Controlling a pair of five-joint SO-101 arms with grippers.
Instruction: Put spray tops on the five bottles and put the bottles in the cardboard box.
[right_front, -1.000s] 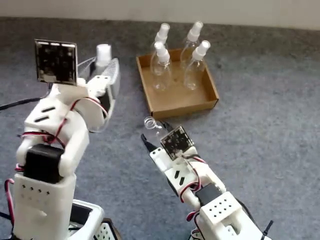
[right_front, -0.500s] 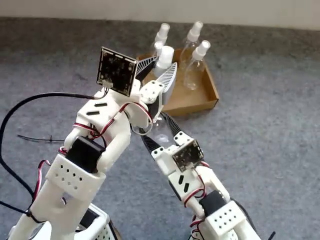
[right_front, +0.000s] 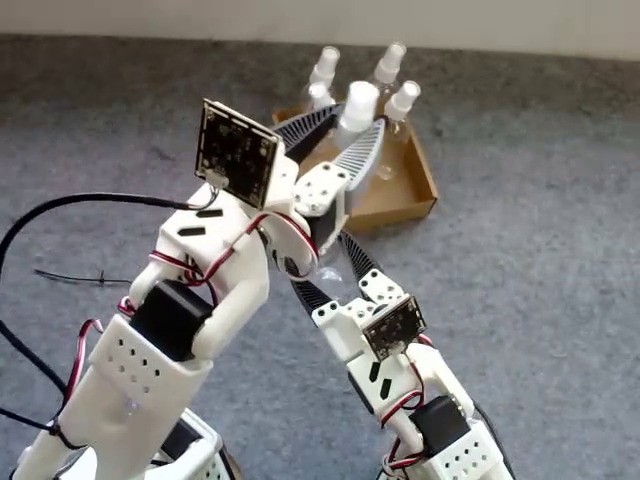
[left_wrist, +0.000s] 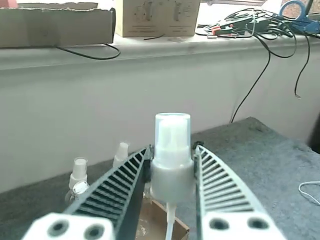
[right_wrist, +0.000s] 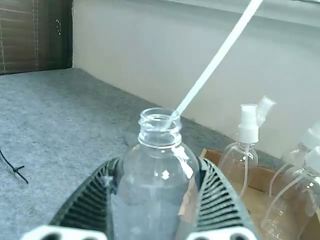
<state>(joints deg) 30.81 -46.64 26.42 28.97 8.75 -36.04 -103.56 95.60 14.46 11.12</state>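
In the high view the left end effector (right_front: 342, 132), clamped on the spray top (right_front: 358, 100), had swung from the table's left side to above the right end effector (right_front: 328, 268), just short of the box (right_front: 415, 205) of four capped bottles (right_front: 390, 70) by the far edge. The left wrist view showed the tube (left_wrist: 170, 219) hanging below the pinched top. In the right wrist view the right end effector gripped the open bottle (right_wrist: 159, 185), the tube tip at its neck, so capping the fifth looked imminent.

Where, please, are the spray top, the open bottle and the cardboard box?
spray top (left_wrist: 172, 170), left wrist view, on its collar.
open bottle (right_wrist: 158, 175), right wrist view, on its shoulder.
cardboard box (right_front: 400, 214), high view, on its near wall.
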